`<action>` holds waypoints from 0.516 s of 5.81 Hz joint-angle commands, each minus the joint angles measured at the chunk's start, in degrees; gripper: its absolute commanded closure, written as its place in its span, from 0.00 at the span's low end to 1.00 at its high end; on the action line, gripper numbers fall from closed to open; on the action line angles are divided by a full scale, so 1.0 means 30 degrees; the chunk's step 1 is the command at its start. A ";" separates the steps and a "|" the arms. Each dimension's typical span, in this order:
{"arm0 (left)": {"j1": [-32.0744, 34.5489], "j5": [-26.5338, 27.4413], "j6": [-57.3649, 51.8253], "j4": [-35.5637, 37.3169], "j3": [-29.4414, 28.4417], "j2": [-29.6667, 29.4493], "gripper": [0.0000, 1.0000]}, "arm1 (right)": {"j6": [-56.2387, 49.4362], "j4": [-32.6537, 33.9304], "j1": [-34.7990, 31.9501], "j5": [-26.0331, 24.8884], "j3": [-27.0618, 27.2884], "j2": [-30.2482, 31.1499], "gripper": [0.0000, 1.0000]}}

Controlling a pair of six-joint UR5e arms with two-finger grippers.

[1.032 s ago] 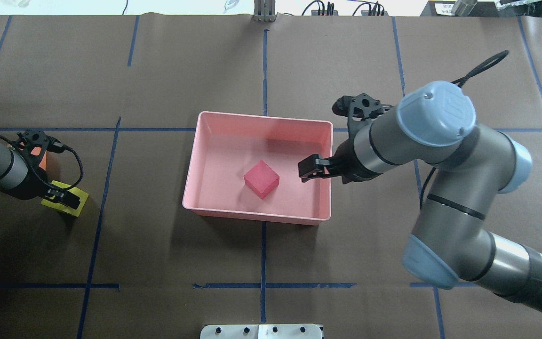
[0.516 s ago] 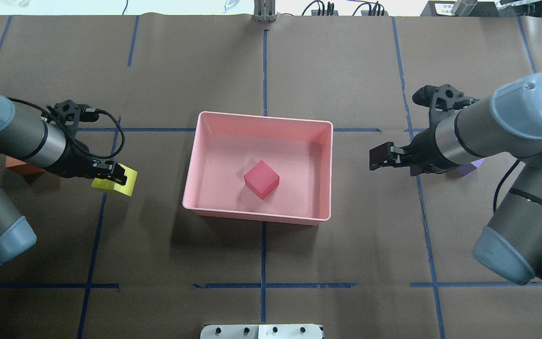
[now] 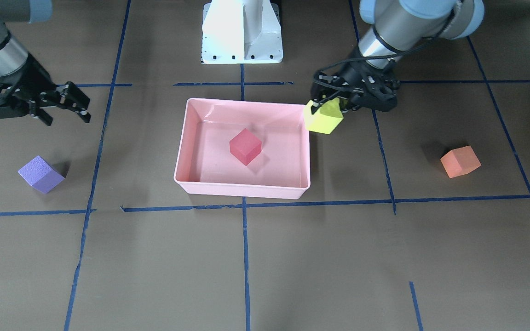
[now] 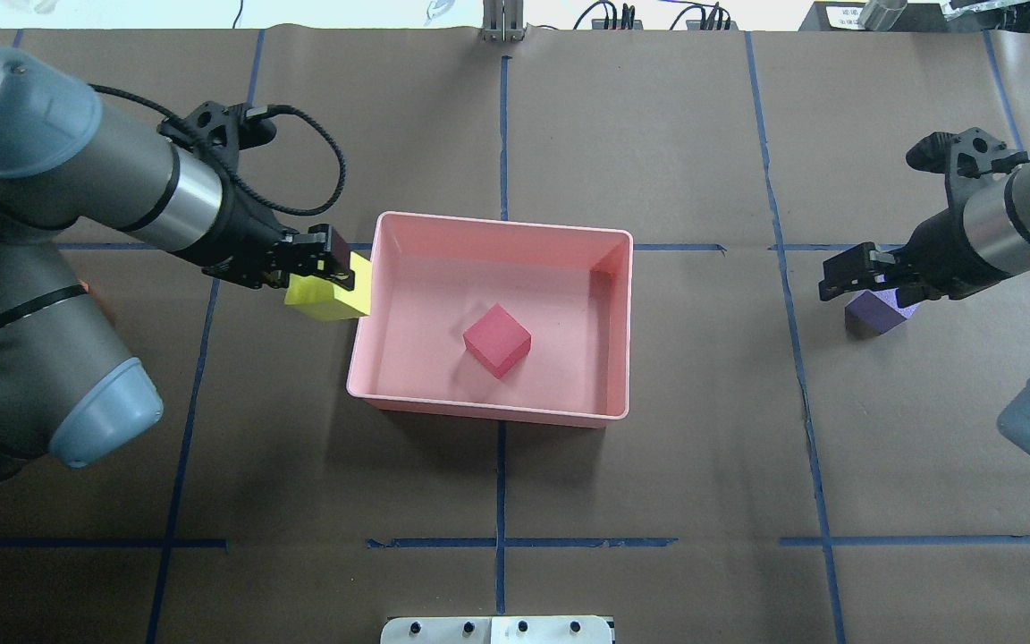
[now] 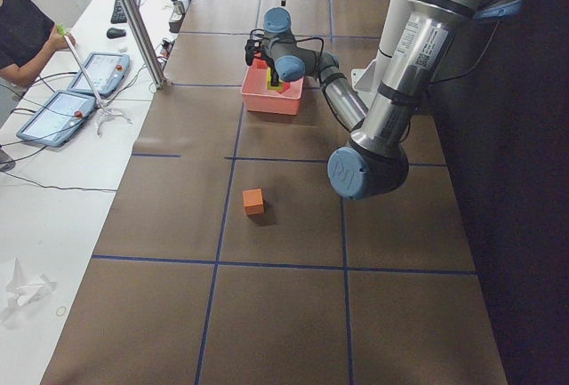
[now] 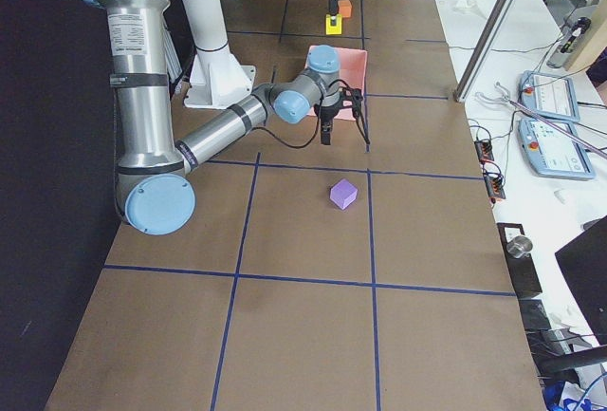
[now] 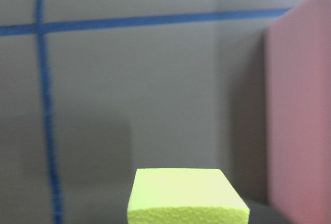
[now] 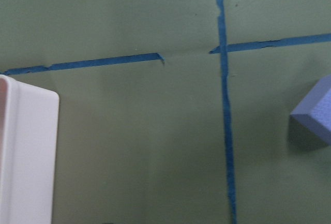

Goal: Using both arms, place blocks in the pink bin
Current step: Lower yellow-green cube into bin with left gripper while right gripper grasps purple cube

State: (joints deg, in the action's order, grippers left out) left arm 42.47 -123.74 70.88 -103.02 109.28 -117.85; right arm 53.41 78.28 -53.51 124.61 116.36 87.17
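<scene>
My left gripper (image 4: 336,268) is shut on the yellow-green block (image 4: 329,298) and holds it in the air just outside the left rim of the pink bin (image 4: 488,408). It also shows in the front view (image 3: 324,117) and the left wrist view (image 7: 186,195). The red-pink block (image 4: 497,341) lies inside the bin. My right gripper (image 4: 848,277) is open and empty, above the table beside the purple block (image 4: 877,313), which rests on the table (image 3: 41,174). The orange block (image 3: 460,161) sits on the table on my left side; my left arm hides it in the overhead view.
The white pedestal base (image 3: 242,32) stands behind the bin on the robot's side. Blue tape lines (image 4: 502,537) cross the brown table. A side bench with tablets (image 5: 71,100) and an operator (image 5: 22,29) runs along the far edge.
My left arm lifted the yellow-green block and carried it right to the bin's left rim. My right gripper pulled out of the bin and moved right to the purple block.
</scene>
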 commanded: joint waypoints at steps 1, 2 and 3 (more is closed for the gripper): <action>-0.1984 0.2496 0.0749 0.0824 -0.2078 -0.1988 0.90 | -0.3344 -0.0047 -0.2130 0.0387 -0.1803 0.0328 0.00; -0.2519 0.2719 0.0749 0.0708 -0.2989 -0.2227 0.88 | -0.4782 -0.0164 -0.3275 0.1346 -0.3235 0.0618 0.00; -0.2930 0.2779 0.0865 0.0707 -0.3375 -0.2229 0.86 | -0.4768 -0.0223 -0.3257 0.1645 -0.4032 0.0476 0.00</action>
State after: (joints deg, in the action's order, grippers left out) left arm 35.08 -116.03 73.21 -100.86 100.74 -124.21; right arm 40.38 77.81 -62.31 128.30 106.98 88.66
